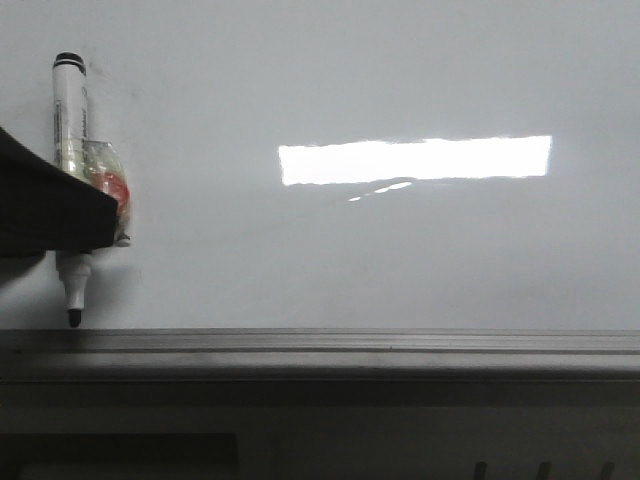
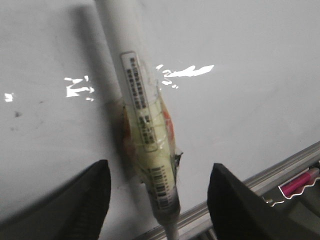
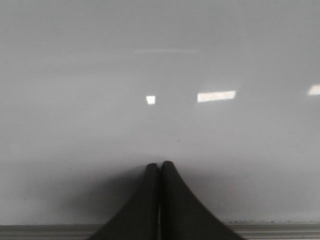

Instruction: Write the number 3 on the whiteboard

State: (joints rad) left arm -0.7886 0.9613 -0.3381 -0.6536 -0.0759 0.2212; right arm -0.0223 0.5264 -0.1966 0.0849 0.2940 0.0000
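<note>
Whiteboard point(image 1: 400, 260) fills the front view, glossy and pale, with a bright rectangular light reflection point(image 1: 415, 160) right of centre. No drawn stroke can be made out on the board surface. Grey metal rail point(image 1: 320, 345) runs along its lower edge.

Marker pen point(image 1: 72, 150) stands upright at the far left of the board, black cap end up, dark tip point(image 1: 74, 317) down just above the rail; whether the tip touches the board cannot be told. Clear tape with a red patch point(image 1: 108, 185) is wrapped round the barrel.

Left gripper point(image 2: 159, 192): fingers point(image 2: 75, 200) spread wide apart either side of the pen, not visibly pressing it.

Right gripper point(image 3: 160, 200): fingers point(image 3: 142, 210) pressed fully together, holding nothing, facing bare board just above the rail.
</note>
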